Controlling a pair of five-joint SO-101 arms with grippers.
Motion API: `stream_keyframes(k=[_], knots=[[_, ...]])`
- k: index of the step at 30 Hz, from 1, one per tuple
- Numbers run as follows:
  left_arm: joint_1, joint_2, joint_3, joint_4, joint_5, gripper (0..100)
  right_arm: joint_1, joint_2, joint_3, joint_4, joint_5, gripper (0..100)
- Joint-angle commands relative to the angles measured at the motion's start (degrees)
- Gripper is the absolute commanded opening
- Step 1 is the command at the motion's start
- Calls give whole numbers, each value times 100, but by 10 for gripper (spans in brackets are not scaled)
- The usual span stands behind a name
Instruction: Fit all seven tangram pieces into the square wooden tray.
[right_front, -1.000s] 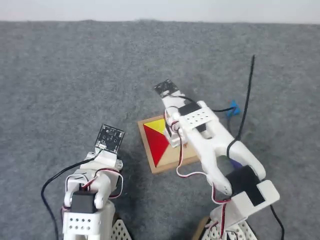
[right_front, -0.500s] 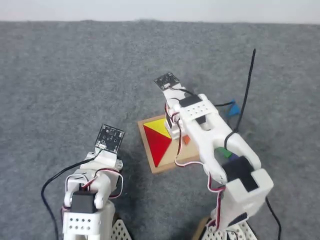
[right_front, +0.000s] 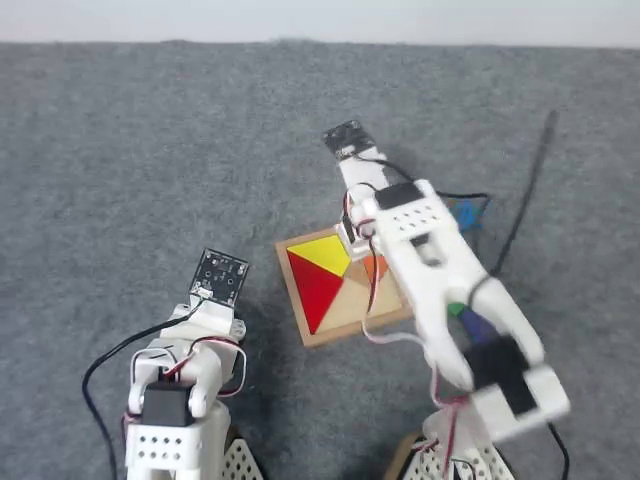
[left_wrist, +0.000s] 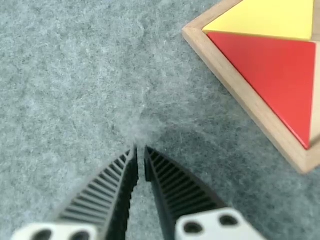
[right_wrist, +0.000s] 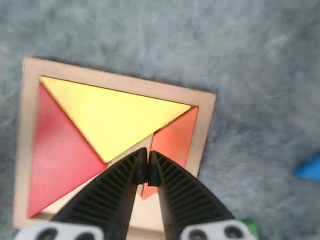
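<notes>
Right arm (right_front: 432, 275): stretched out from the near right edge, forearm laid across the right half of the square wooden tray (right_front: 350, 331), wrist pointed down and toward the far side.
Right gripper (right_wrist: 143, 167): jaws closed tip to tip, nothing held. It is poised over the tray where the yellow triangle (right_front: 322, 252) meets the orange piece (right_wrist: 175, 137). Contact with the pieces cannot be told.

Left arm (right_front: 185, 390): folded back at the near left edge, wrist tipped down at the bench (right_front: 150, 150).
Left gripper (left_wrist: 140, 159): jaws drawn to a thin slit, empty, held over bare grey bench just left of the tray's near-left rim, apart from it.

Tray: set mid-bench, rotated slightly, partly filled.
- The yellow triangle is seated along the far edge.
- The red triangle (right_front: 314, 288) is seated along the left edge, touching the yellow one.
- The orange piece is seated against the right wall, touching the yellow one.
- Bare wood is seen in the near part.

Outside the tray:
- A blue piece (right_front: 466, 214) lies on the bench to the right, past the far-right corner.
- A green piece (right_front: 456, 310) and a purple piece (right_front: 474, 325) lie near the right rim, partly hidden by the right arm.
</notes>
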Motion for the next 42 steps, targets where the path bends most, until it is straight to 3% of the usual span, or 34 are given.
stream_keyframes(k=[1,8,13,18,27,34,42], knots=[[-26,-97,-57,18,-44,22,426,-1358,519,-233,35,16],[-26,-97,-57,18,-44,22,1701,-1903,1345,268,387,26],[-26,-97,-57,18,-44,22,2097,-1323,1644,418,888,162],[-26,-97,-57,18,-44,22,2044,-769,1679,365,1442,263],[-26,-97,-57,18,-44,22,2088,-66,1662,233,2171,267],[-26,-97,-57,18,-44,22,2097,251,1547,110,2251,257],[-26,-97,-57,18,-44,22,2062,242,1266,136,1987,91]])
